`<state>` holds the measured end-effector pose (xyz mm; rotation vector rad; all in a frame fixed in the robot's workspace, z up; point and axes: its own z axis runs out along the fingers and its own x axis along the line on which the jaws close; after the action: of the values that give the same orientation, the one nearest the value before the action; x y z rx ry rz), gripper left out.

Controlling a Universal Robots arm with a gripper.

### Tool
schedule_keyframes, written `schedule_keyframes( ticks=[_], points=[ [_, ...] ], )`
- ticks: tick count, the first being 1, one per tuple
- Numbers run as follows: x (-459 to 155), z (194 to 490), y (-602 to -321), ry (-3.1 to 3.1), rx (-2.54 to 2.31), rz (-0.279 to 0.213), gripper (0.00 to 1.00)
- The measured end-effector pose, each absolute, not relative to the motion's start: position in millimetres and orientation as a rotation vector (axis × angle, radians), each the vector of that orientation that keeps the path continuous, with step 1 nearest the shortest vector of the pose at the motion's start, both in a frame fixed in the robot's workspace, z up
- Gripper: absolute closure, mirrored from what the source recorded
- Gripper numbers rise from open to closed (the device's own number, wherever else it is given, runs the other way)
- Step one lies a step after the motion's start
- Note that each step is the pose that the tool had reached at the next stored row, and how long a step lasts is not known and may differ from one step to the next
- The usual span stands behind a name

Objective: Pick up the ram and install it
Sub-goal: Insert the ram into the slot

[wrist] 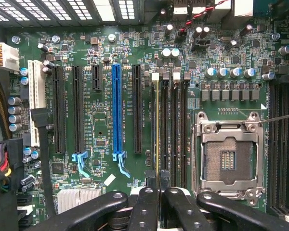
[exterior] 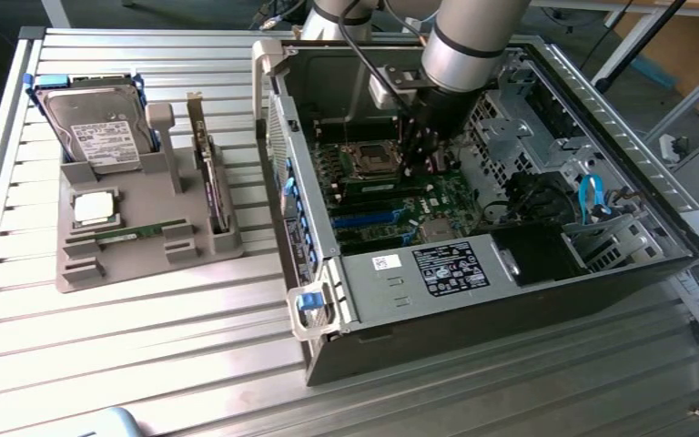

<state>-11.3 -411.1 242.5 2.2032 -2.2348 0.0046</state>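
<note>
Wrist view, tool (wrist: 157, 185) pinching ram (wrist: 157, 125) edge-on, at memory slots (wrist: 174, 125)

Setting: robotics lab or assembly-test workshop. Evidence: slatted aluminium workbench (exterior: 143, 337); industrial robot arm (exterior: 477, 36); opened desktop computer case (exterior: 380, 291) with motherboard (wrist: 101, 110) exposed; grey parts fixture (exterior: 143, 264) holding hard drive (exterior: 101, 137) and processor (exterior: 92, 208).

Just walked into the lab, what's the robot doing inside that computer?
The arm reaches into the open case. Its fingers are shut on the ram, held edge-on along the memory slots beside the empty socket. I can't tell if it's seated. Another stick lies on the tray outside.
</note>
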Motion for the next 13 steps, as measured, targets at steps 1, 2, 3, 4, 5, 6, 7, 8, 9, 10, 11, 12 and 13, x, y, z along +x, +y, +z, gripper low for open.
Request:
schedule_keyframes(
  ticks=[1,2,3,4,5,6,7,8,9,10,11,12,13],
  points=[
    [-11.3,242.3,-411.2,-2.235,2.203,0.005,0.88],
    [-11.3,242.2,-411.2,-2.235,2.203,0.005,0.88],
    [-11.3,242.2,-411.2,-2.235,2.203,0.005,0.88],
    [-11.3,242.0,-411.0,-2.235,2.203,0.005,0.88],
    [-11.3,242.0,-410.9,-2.235,2.203,0.005,0.88],
    [-11.3,242.0,-410.8,-2.235,2.203,0.005,0.88],
    [-11.3,242.0,-410.7,-2.235,2.203,0.005,0.88],
    [-11.3,242.0,-410.7,-2.235,2.203,0.005,0.88],
    [-11.3,242.0,-410.7,-2.235,2.203,0.005,0.88],
    [-11.5,242.0,-410.6,-2.235,2.203,0.005,0.88],
    [-11.6,242.0,-410.6,-2.235,2.203,0.005,0.88],
    [-11.6,242.1,-410.6,-2.235,2.203,0.005,0.88],
    [-11.7,242.0,-410.6,-2.235,2.203,0.005,0.88]
  ],
)
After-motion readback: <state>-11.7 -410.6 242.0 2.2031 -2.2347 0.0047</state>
